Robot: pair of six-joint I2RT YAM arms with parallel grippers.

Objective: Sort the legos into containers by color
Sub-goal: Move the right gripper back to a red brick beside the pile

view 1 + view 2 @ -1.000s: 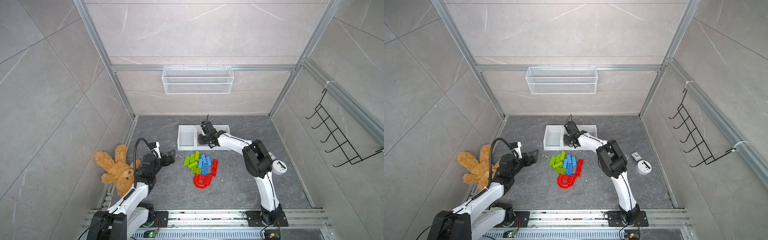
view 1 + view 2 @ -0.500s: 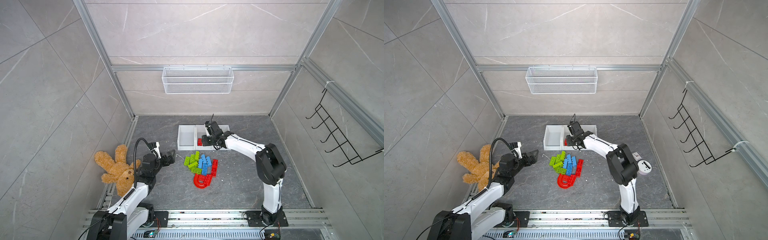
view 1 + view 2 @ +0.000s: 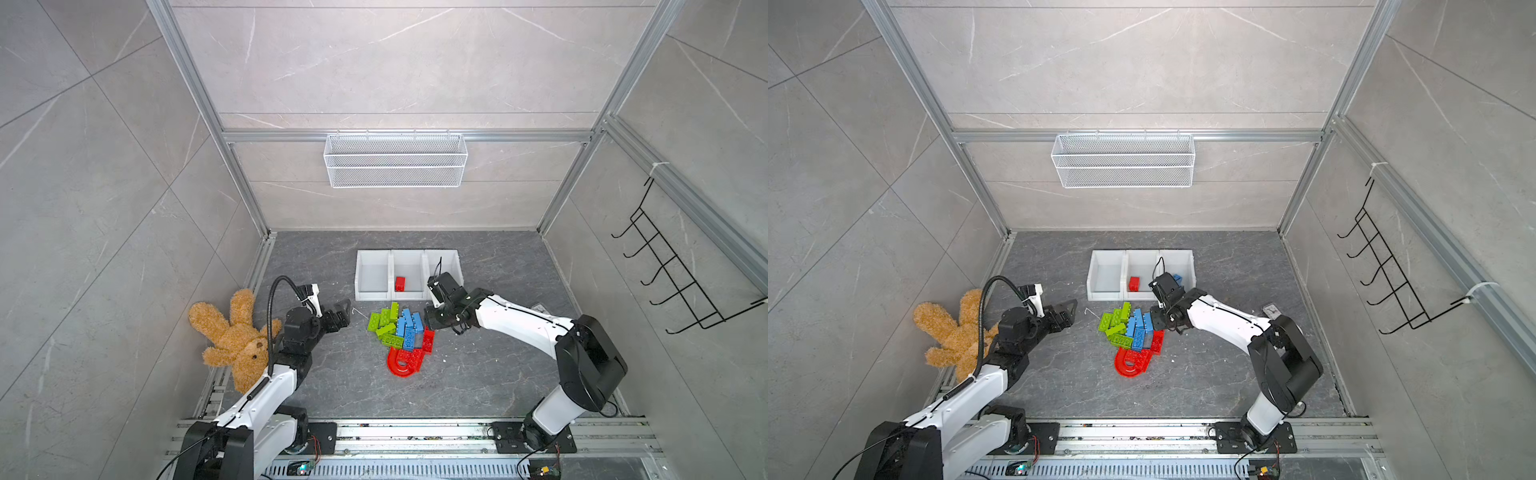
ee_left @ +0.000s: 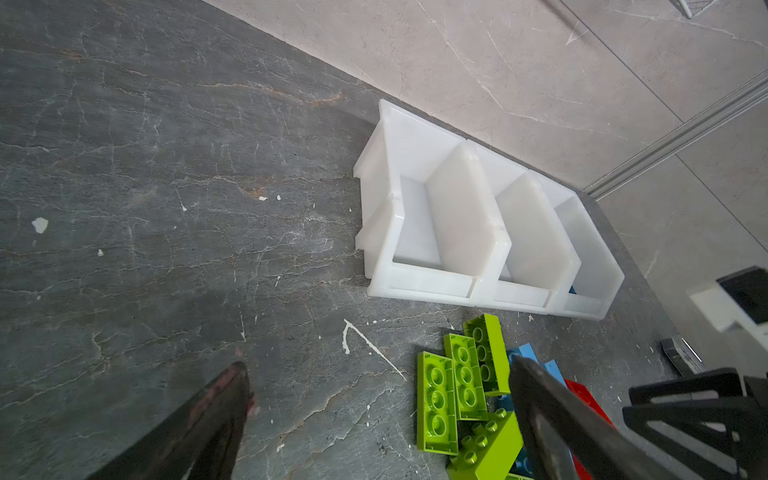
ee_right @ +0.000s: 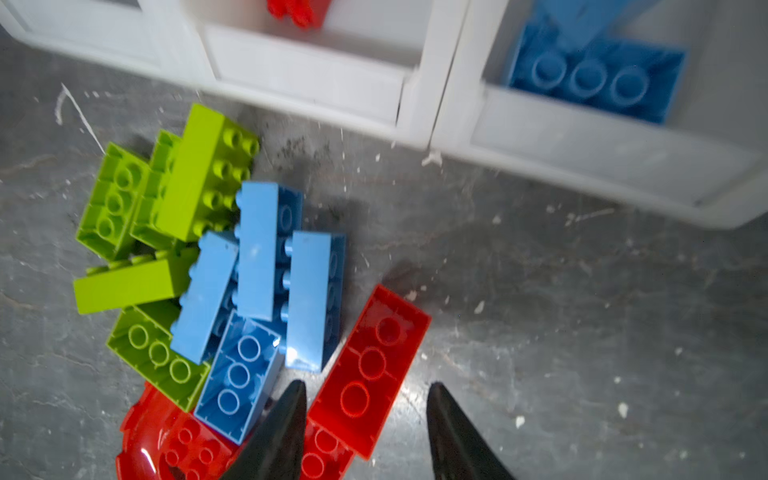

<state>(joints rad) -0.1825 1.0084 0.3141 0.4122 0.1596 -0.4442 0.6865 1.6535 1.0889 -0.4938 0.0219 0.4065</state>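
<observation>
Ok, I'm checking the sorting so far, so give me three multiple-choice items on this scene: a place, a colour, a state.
1. Seen from the top views, which container holds the red brick that is already sorted? A the left one; B the middle one; C the right one.
2. What colour is the brick in the right-hand container? A green; B red; C blue.
3. How is the right gripper? A open, holding nothing; B shut and empty; C shut on a brick.
Key: 1 B, the red brick lies in the middle container in both top views. 2 C, the blue brick shows plainly in the right wrist view. 3 A, its fingers stand apart, gripping nothing.
</observation>
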